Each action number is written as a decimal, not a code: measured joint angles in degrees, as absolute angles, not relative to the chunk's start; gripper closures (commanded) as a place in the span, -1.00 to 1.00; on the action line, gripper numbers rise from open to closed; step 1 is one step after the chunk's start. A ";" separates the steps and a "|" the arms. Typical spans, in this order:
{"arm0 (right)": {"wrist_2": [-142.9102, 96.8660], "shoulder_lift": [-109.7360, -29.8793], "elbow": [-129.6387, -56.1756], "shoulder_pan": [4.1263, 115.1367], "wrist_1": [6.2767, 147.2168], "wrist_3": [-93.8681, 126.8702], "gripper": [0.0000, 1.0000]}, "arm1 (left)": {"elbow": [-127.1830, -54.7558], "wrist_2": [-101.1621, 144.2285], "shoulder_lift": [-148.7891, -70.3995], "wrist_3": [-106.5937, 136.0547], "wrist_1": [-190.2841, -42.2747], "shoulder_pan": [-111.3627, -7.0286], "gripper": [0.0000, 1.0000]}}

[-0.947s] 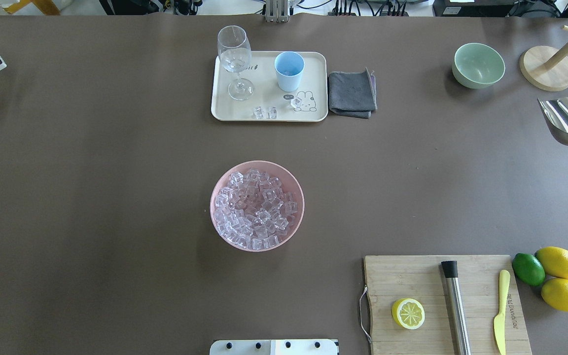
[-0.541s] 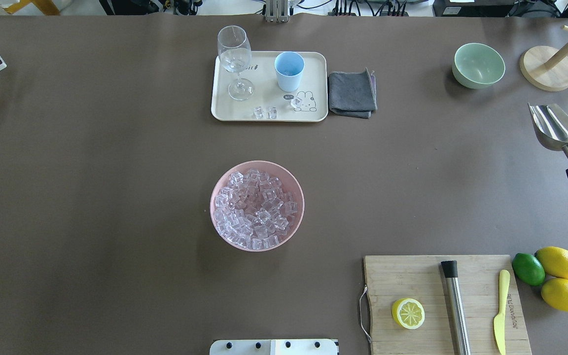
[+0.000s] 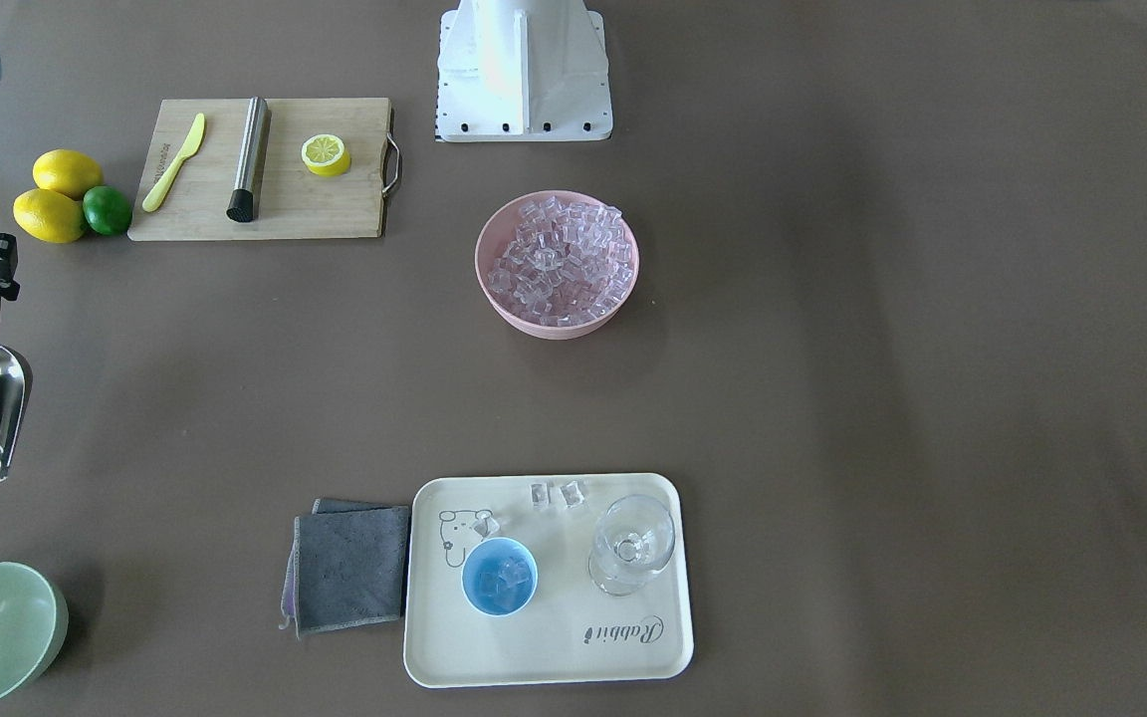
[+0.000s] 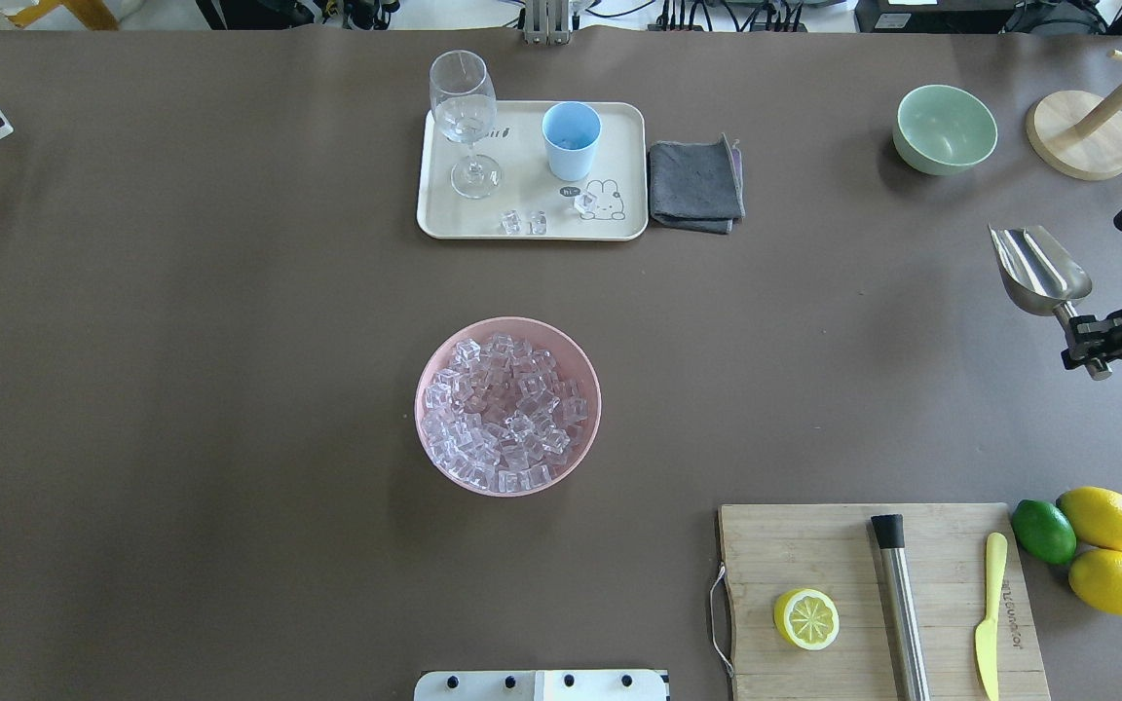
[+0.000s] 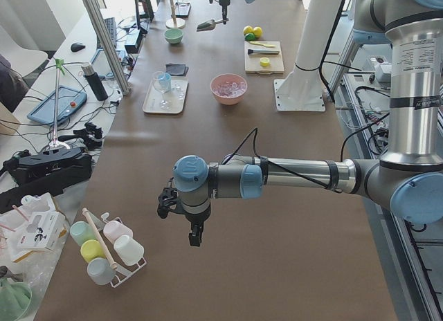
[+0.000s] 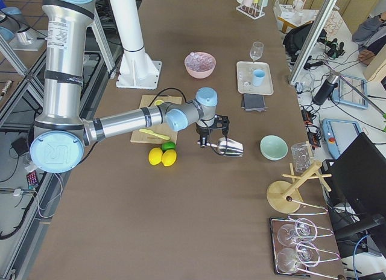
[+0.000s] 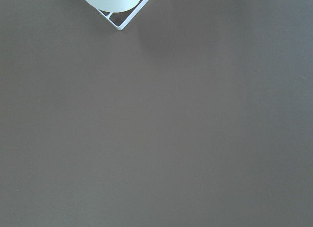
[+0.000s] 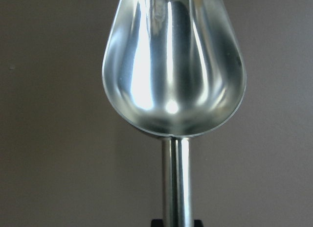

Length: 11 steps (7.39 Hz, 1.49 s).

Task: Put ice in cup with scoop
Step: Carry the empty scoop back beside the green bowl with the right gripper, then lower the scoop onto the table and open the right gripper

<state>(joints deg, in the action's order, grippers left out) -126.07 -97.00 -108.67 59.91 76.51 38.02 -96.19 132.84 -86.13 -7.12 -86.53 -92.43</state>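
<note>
The right gripper (image 4: 1090, 339) pinches the handle of the empty scoop (image 4: 1040, 265), trough up, about to be set down on the table. The ice (image 4: 503, 414) sits in the pink bowl (image 4: 419, 389) — the cup (image 4: 571, 134) waits on the tray (image 4: 532, 175) beyond. The left gripper (image 5: 194, 232) hangs aside — wide open.

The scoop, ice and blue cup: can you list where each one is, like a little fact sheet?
scoop: empty, handle held in the right gripper, at the table's right side
ice: heaped in the pink bowl, mid-table
cup: upright on the tray, a few cubes inside
loose cubes: three on the tray, outside the cup
</note>
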 measured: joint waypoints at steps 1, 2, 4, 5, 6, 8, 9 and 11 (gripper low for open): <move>-126.05 -96.86 -108.43 58.86 76.48 38.16 1.00 | -96.16 132.78 -86.13 -7.12 -86.55 -92.20 -0.98; -126.04 -96.81 -108.23 58.07 76.45 38.20 1.00 | -96.16 132.78 -86.13 -7.12 -86.57 -92.09 -0.98; -125.99 -96.77 -106.49 57.18 74.78 38.25 0.60 | -96.22 132.84 -86.13 -7.12 -86.57 -92.04 -0.98; -125.97 -96.77 -105.24 56.90 73.21 38.30 -0.53 | -96.24 132.88 -86.13 -7.12 -86.57 -92.03 -0.98; -126.04 -96.76 -104.58 56.76 72.41 38.34 -1.00 | -96.29 132.93 -86.13 -7.12 -86.57 -92.02 -0.98; -126.05 -96.70 -104.18 56.64 71.96 38.26 -1.00 | -96.31 132.93 -86.13 -7.12 -86.57 -92.02 -0.98; -126.13 -96.66 -104.18 56.61 71.92 38.24 -1.00 | -96.29 132.91 -86.13 -7.12 -86.57 -92.02 -0.98; -126.81 -96.28 -104.85 56.66 72.23 38.06 -1.00 | -96.25 132.89 -86.13 -7.12 -86.57 -92.02 -0.98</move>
<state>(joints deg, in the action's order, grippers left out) -126.81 -96.28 -104.85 56.66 72.23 38.06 -96.25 132.89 -86.13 -7.12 -86.57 -92.02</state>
